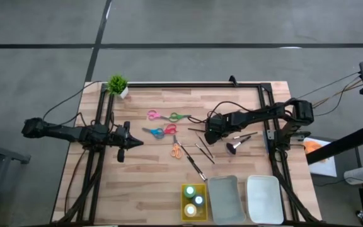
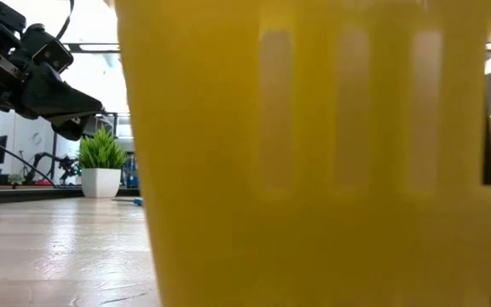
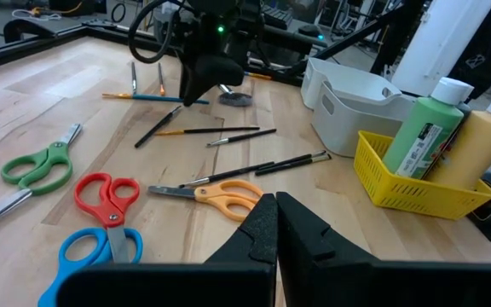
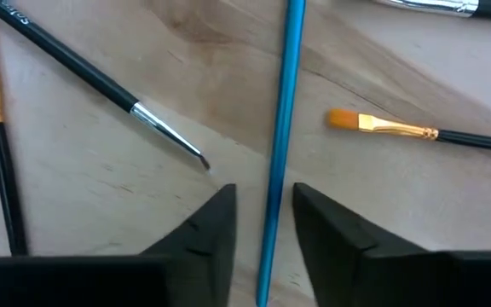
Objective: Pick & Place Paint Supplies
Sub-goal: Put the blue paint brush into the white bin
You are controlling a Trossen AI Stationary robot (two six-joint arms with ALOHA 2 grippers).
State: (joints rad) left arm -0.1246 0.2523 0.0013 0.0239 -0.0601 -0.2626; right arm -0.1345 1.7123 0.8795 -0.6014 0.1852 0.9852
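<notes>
On pale wood table [image 1: 150, 183], scattered brushes, grey concrete floor [image 1: 188, 60]

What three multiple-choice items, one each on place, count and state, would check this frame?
1. Where do the paint bottles stand?
A. in the yellow tray
B. in the white tray
C. beside the plant

2. How many pairs of scissors lie on the table?
A. two
B. three
C. five

3. How does the blue brush sit relative to the right pincer?
A. far off to one side
B. between its two fingers
C. lifted clear above the bottles

Answers:
1 A, the high view shows three bottle caps inside the yellow tray.
2 C, pink, green, blue, red and orange handles can be counted.
3 B, the right wrist view shows the brush running between both fingers, lying on the wood.
</notes>
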